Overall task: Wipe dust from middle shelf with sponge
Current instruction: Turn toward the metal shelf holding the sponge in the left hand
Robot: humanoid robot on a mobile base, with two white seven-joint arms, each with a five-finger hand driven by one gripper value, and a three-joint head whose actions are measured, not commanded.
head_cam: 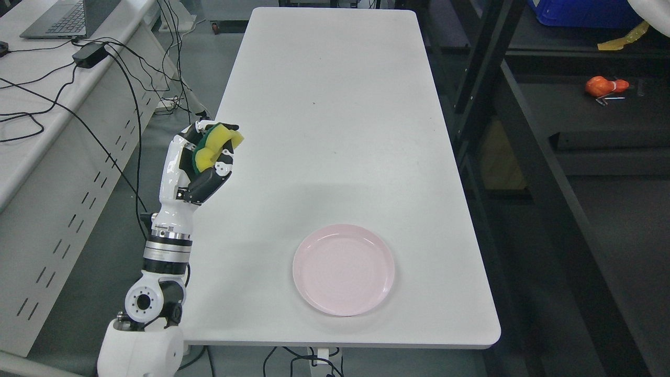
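Note:
My left hand (209,152) is raised over the left edge of the white table (340,104), fingers curled around a yellow sponge (220,144) with a green scouring side. The sponge is squeezed and bulges out between the fingers. The arm rises from the lower left of the head view. A dark metal shelf unit (576,131) stands to the right of the table, well away from the hand. My right hand does not show.
A pink plate (343,269) lies near the table's front edge. On the dark shelf sits an orange toy (604,86); a blue bin (581,13) stands higher up. A grey desk (42,131) with a laptop (63,18) and cables is at the left.

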